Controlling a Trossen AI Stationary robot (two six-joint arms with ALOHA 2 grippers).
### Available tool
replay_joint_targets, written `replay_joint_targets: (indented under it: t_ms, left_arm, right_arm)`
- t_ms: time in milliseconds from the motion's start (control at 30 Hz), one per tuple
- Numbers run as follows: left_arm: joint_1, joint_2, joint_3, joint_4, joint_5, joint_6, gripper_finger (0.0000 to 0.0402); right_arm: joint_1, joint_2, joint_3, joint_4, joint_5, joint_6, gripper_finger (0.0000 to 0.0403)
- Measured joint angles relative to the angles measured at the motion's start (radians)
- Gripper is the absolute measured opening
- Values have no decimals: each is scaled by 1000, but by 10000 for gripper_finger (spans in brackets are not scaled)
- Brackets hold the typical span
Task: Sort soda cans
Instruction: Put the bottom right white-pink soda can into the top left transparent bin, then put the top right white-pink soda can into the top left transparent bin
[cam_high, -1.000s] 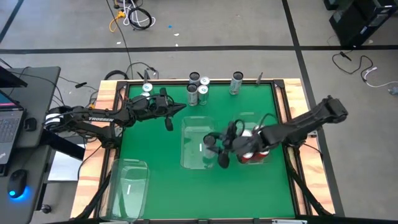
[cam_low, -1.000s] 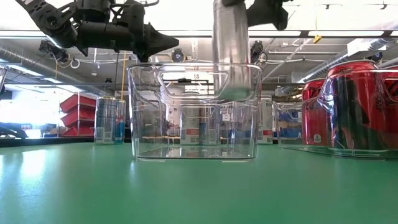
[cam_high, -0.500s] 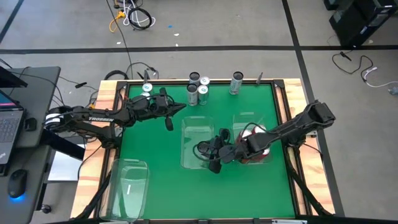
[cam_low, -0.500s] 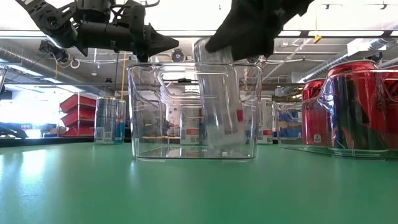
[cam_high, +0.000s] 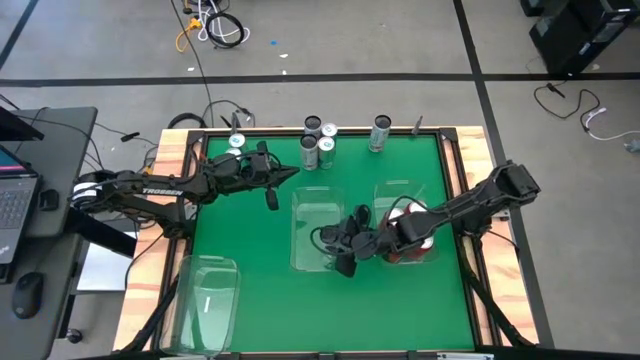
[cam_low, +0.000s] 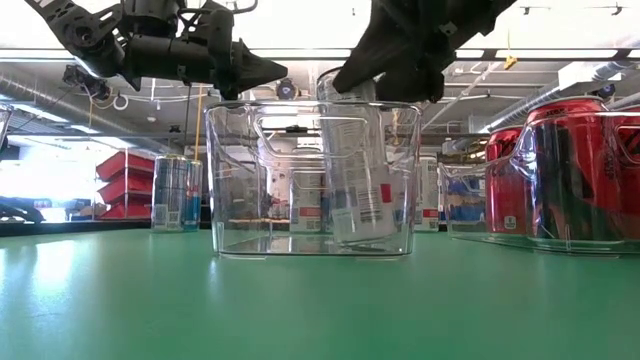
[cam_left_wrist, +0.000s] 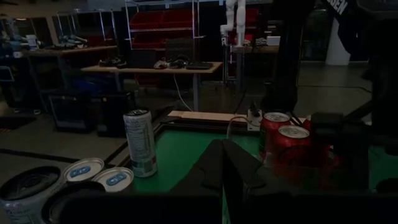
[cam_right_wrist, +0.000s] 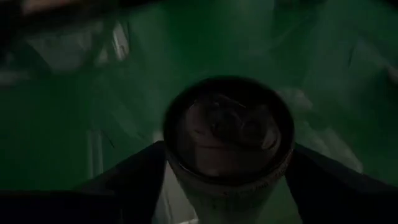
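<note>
My right gripper (cam_high: 338, 247) reaches over the middle clear bin (cam_high: 303, 215) and is opening to let go of a silver soda can (cam_low: 352, 185), which stands tilted inside that bin. My left gripper (cam_high: 273, 192) hovers shut and empty above the table's far left part. Several silver and dark cans (cam_high: 318, 140) stand on their bases at the far edge, with one more (cam_high: 380, 131) to their right and another (cam_high: 237, 141) near the left arm. Red cans (cam_high: 408, 243) stand in the right bin (cam_high: 392, 190). The left wrist view shows a silver can (cam_left_wrist: 140, 142) and red cans (cam_left_wrist: 283, 142). My right gripper is opening around the silver can, its two fingers (cam_right_wrist: 134, 177) just below the top rim (cam_right_wrist: 180, 167), one finger on each side of the can's body. It comes from above, slanting from the table's right. The can is tilted, its lower end (cam_low: 362, 232) down by the bin floor.
A third clear bin (cam_high: 205, 300) sits at the near left corner. Wooden rails (cam_high: 455, 160) frame the green mat. Open mat lies between the left bin and the middle bin. A laptop and mouse sit on a side desk (cam_high: 30, 190) left of the table.
My right gripper has moved down and slightly toward the table's left, lowering the silver can from hanging upright at the bin's rim to deep inside the middle bin. The can has tipped from upright to tilted as it went down.
</note>
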Motion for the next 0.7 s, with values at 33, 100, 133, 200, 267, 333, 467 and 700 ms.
replay_joint_targets:
  t_ms: [33, 100, 133, 200, 267, 333, 467, 700]
  left_arm:
    - [0, 0, 0, 0, 0, -2, 3]
    - [0, 0, 0, 0, 0, -5, 3]
    - [0, 0, 0, 0, 0, -7, 3]
    - [0, 0, 0, 0, 0, -9, 3]
    - [0, 0, 0, 0, 1, -14, 3]
    - [0, 0, 0, 0, 1, -14, 3]
    - [0, 0, 0, 0, 1, -17, 3]
    - [0, 0, 0, 1, 2, -23, 3]
  right_arm:
    - [0, 2, -2, -16, -7, 2, 312]
    - [0, 7, -5, -31, -17, 5, 336]
    - [0, 6, -5, -30, -25, 11, 344]
    - [0, -1, -4, -21, -38, 11, 353]
    - [-2, -1, 2, -31, -48, 15, 357]
    - [-2, -4, 12, -47, -50, 11, 358]
    - [-9, -32, 59, -61, -52, -38, 358]
    - [-47, -187, 154, -247, 9, -149, 357]
